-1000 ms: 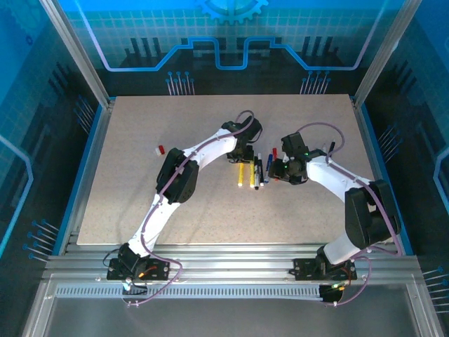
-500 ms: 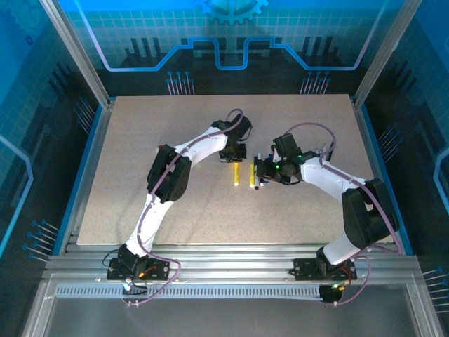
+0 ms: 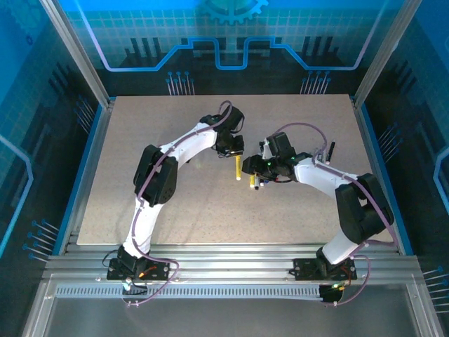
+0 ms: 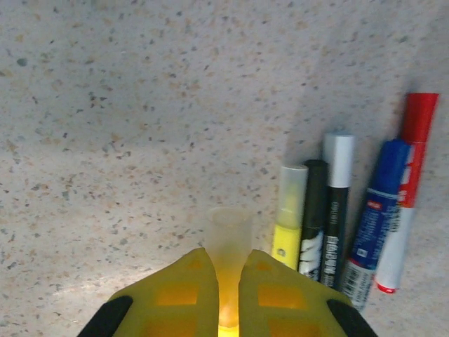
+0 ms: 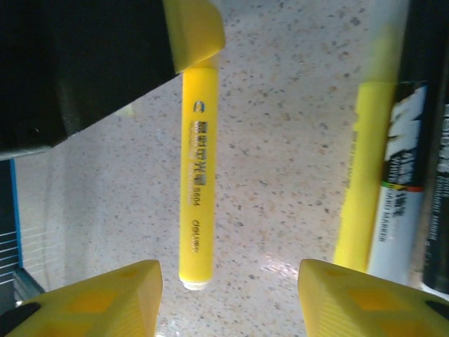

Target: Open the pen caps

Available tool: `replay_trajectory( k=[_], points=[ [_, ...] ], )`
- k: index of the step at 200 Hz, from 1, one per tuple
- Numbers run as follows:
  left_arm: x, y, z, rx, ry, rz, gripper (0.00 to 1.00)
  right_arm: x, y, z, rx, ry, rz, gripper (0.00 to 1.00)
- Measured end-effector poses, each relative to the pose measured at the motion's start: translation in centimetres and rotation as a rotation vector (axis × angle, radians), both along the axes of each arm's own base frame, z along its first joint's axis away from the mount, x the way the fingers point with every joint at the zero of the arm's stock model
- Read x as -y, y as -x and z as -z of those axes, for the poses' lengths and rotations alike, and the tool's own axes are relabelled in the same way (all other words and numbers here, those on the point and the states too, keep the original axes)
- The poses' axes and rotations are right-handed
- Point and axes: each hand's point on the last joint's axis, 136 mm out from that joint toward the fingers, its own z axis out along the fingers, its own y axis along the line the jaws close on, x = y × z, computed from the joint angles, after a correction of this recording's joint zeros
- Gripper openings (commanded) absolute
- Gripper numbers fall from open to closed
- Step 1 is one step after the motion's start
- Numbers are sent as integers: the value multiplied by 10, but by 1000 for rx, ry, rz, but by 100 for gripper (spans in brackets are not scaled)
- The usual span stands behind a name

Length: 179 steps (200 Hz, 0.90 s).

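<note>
The left gripper [image 4: 229, 254] pinches the yellow pen [image 5: 196, 175] near its pale cap [image 4: 228, 228], at 9 o'clock from the other pens [image 4: 338, 210]. The right gripper [image 5: 228, 295] is wide and empty; next it should squeeze the pen's tail and pull.

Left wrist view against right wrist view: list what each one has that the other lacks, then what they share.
Left wrist view's own: a translucent plastic cap jutting past the shut left gripper, plus a blue marker and a red-capped white marker at the far end of the row.
Right wrist view's own: the open right gripper, and the printed barrel down to its tail end.
Shared: the yellow plastic highlighter that the left gripper clamps, a second yellow highlighter lying beside a black marker, and the speckled table.
</note>
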Motion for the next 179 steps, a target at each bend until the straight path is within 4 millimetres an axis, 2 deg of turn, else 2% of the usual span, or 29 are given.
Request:
replay_trajectory(
  k=[24,78,118,139,165,179],
  points=[
    [2,3,-5,0,25,-5,0,-8,0,-1,5,-22,-14,54],
    [4,10,-3,-16,45,-1,0,-21,0,18,-42,-17,-39,50],
    [7,12,-10,-7,65,2,0,-32,-9,15,-31,-25,-52,45],
    [8,12,-15,2,72,3,0,-37,-12,15,-28,-26,-58,32],
    [8,12,-19,8,77,0,0,-38,-12,17,-40,-20,-49,0],
    [8,12,-21,13,80,2,0,-38,-12,17,-43,-21,-47,0]
  ],
)
